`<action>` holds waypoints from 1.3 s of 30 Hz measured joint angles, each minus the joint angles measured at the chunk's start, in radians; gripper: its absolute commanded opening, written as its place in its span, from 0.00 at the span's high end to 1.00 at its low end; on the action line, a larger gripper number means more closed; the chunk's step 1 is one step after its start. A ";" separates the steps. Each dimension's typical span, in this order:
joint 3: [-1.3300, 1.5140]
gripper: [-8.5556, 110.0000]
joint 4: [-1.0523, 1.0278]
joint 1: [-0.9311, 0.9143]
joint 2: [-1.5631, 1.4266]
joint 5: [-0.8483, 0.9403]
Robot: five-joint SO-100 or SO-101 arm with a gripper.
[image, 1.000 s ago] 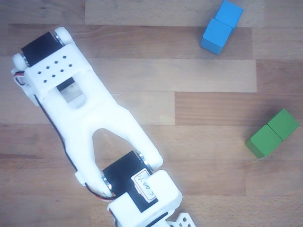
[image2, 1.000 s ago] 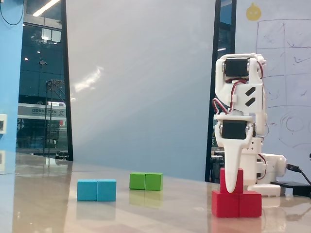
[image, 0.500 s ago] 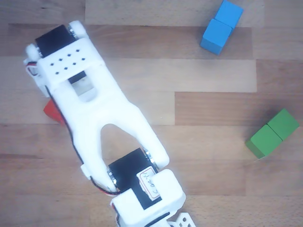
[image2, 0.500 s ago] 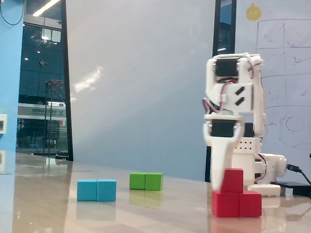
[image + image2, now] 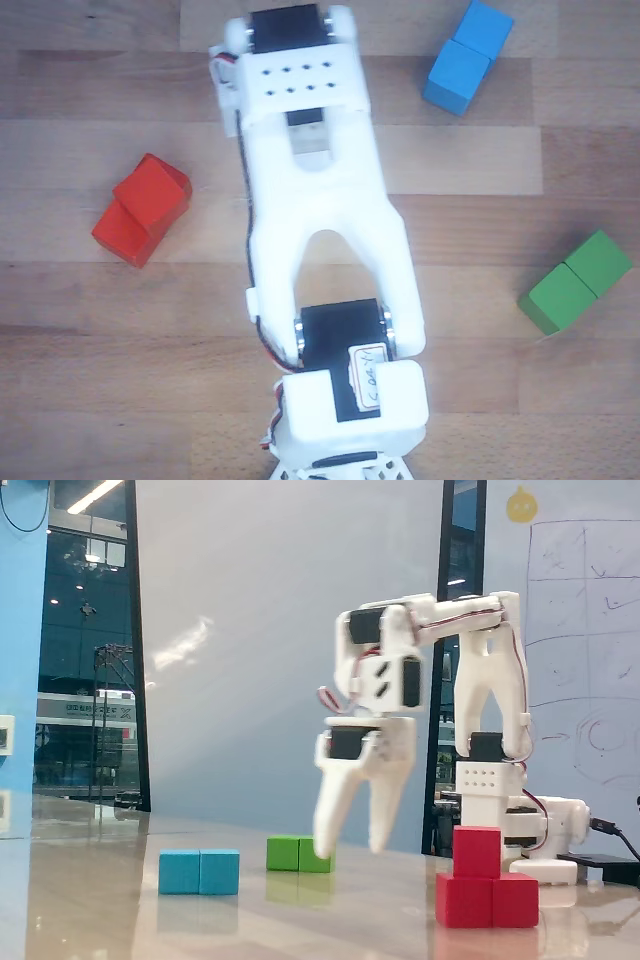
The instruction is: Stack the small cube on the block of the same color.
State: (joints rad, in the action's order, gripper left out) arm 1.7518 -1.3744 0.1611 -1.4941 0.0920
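Since small cube [image 5: 477,851] already sits on red block [image 5: 487,900], we see jaws [image 5: 350,842] apart, empty, raised left of stack in fixed view.

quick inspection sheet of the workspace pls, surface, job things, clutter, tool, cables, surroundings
surface: wooden table, glossy in the fixed view
job's things: small cube sits on top of the red block, towards one end
clutter: blue double block and green double block, each lying apart
tool: tool raised off the table, fingers apart, empty
cables: wires run along the arm; black cable behind the base
surroundings: glass wall, whiteboard with sketches
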 measured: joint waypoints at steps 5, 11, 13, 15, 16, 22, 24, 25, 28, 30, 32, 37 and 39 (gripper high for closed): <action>0.000 0.66 0.003 -0.092 -0.008 0.000; 0.041 0.67 0.063 -0.146 -0.103 -0.011; 0.069 0.69 0.087 -0.156 -0.135 -0.011; 0.109 0.73 0.110 -0.161 -0.170 -0.011; 0.132 0.76 0.124 -0.163 -0.189 -0.011; 0.298 0.92 0.207 -0.175 -0.342 -0.011; 0.359 0.94 0.233 -0.186 -0.400 -0.011; 0.394 0.93 0.245 -0.192 -0.431 -0.011; 0.506 0.92 0.287 -0.216 -0.520 -0.011; 0.588 0.93 0.318 -0.235 -0.583 -0.011; 0.666 0.93 0.348 -0.245 -0.650 -0.011; 0.836 0.93 0.400 -0.249 -0.841 -0.011; 0.891 0.93 0.405 -0.247 -0.910 -0.011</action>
State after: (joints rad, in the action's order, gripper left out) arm 2.6430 -0.9695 -0.0859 -2.4037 0.0813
